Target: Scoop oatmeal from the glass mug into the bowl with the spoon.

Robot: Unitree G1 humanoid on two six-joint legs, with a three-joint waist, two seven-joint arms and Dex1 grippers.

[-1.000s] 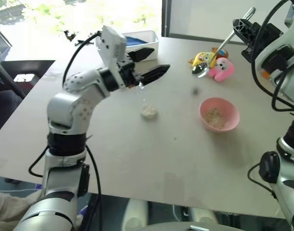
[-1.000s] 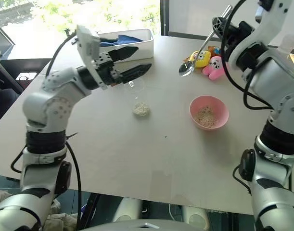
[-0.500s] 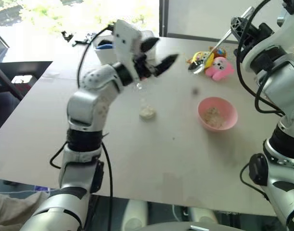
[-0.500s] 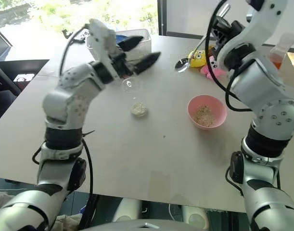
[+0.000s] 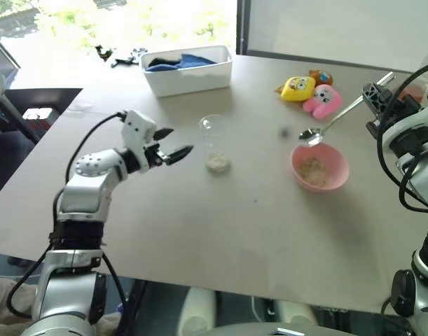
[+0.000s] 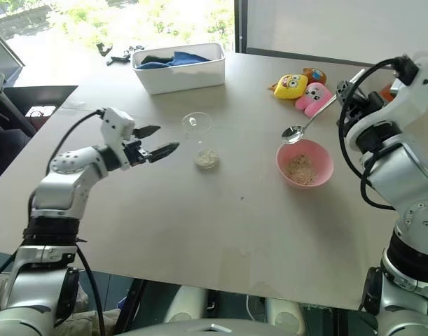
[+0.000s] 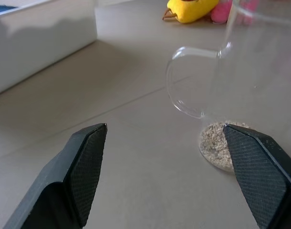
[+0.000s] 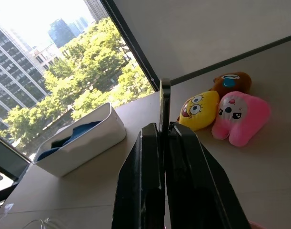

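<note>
Glass first: your glass mug stands upright near the middle of the table, with a small heap of oatmeal lying on its bottom. Its handle faces your left gripper, which hangs just beside the mug with the fingers spread wide and nothing between them. In the left wrist view the two black pads frame the handle and the lower wall without touching either. That placement reads as an approach to steady the mug, so that it does not slide or tip when the spoon goes in.

Your right gripper is clenched on the handle of the spoon. The spoon slants down and toward the centre, its oval end poised just above the far rim of the pink bowl. I judge the spoon's end to be empty, though it is small in these views. The bowl already carries a thin layer of oatmeal, so part of the transfer appears done.

Note the long handle held near its tip: this gives reach into the mug but little control over tilt. Plush toys and the white tub sit well apart at the far edge, clear of your working path.
</note>
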